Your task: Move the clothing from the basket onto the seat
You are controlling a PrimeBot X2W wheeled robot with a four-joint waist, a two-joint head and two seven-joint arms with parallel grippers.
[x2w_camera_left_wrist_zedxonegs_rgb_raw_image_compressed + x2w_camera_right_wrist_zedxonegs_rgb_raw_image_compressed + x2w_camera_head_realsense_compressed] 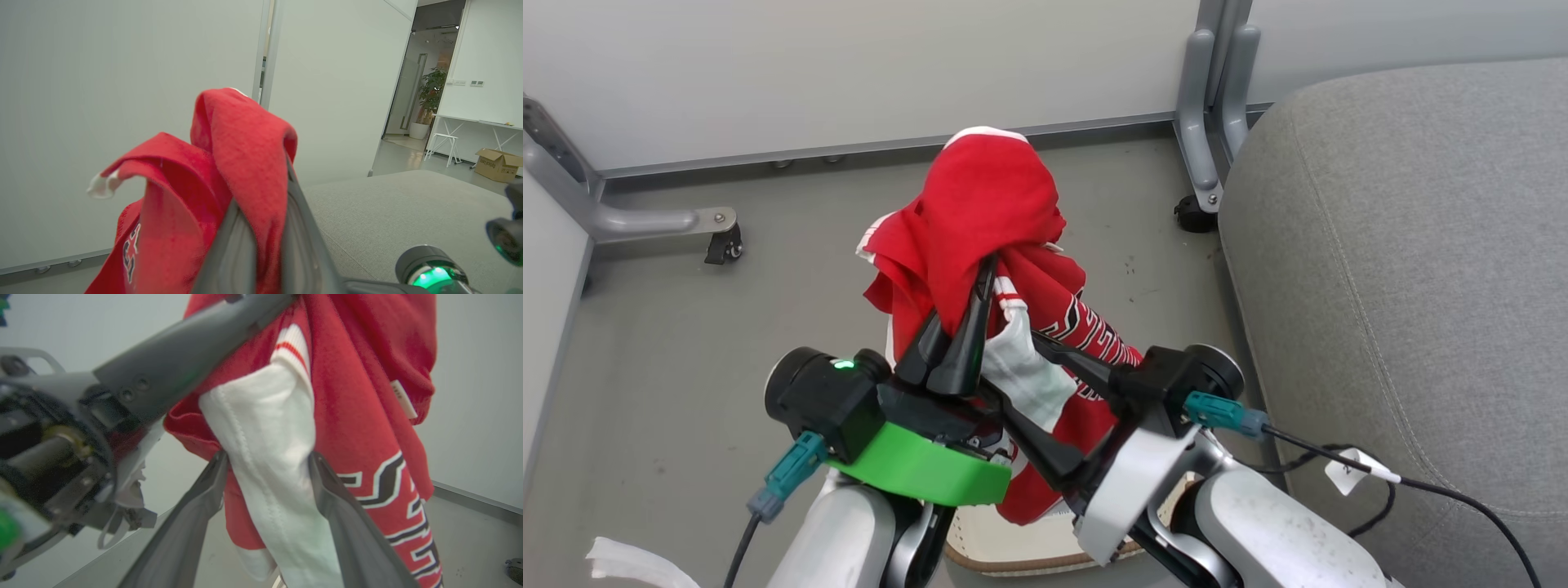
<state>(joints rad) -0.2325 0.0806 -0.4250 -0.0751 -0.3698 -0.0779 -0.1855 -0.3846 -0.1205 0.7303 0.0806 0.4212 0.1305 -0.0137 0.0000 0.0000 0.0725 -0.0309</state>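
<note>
Head view: left gripper [985,273] pinching the clothing [980,196], which hangs bunched at centre above the basket [1013,565] at 6 o'clock, right gripper [1019,369] spread either side of its white sleeve, seat [1405,245] at 3 o'clock

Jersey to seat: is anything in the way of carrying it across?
Nothing visible. The jersey hangs from the left gripper, with the seat on the robot's right and only floor between them.

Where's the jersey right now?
Head view, centre: the jersey hangs pinched in the left gripper over the basket, with the seat to its right.
</note>
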